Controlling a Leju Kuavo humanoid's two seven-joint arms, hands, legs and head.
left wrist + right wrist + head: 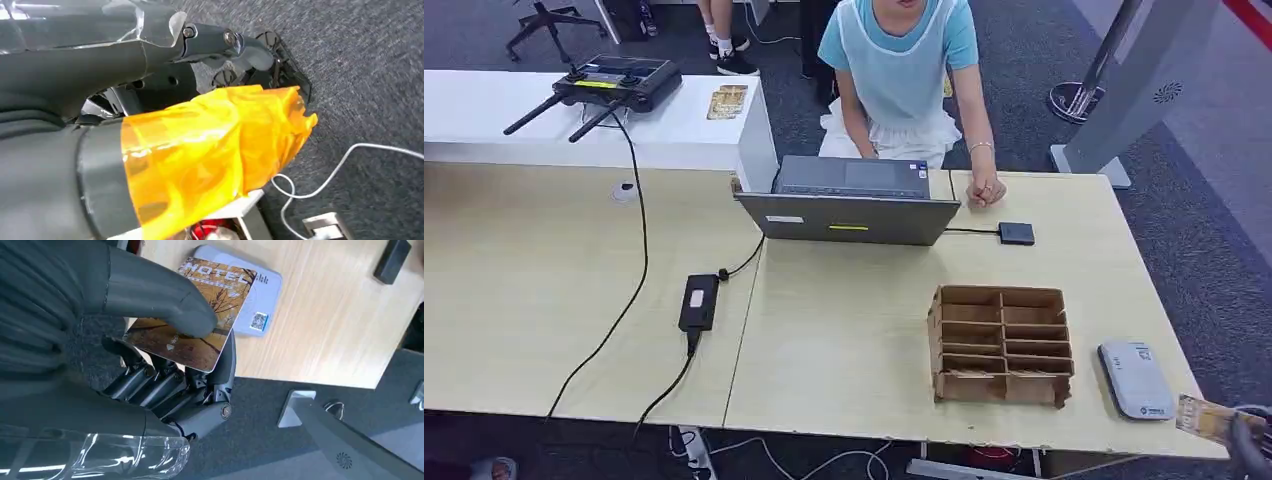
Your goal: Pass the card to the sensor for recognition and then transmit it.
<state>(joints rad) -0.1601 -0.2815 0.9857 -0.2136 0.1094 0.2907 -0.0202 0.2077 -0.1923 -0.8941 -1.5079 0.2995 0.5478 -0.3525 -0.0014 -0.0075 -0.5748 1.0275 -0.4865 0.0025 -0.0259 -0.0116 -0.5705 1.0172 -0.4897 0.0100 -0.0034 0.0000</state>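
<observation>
Near the table's right corner, the right hand (165, 360) pinches the card (195, 315) just short of the sensor (1135, 379); a shallow thumb grip might let it slip

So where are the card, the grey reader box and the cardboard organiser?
card (192, 315): right wrist view, on its printed face below the thumb.
reader box (1135, 379): head view, on its grey top.
cardboard organiser (1001, 344): head view, on its middle dividers.
</observation>
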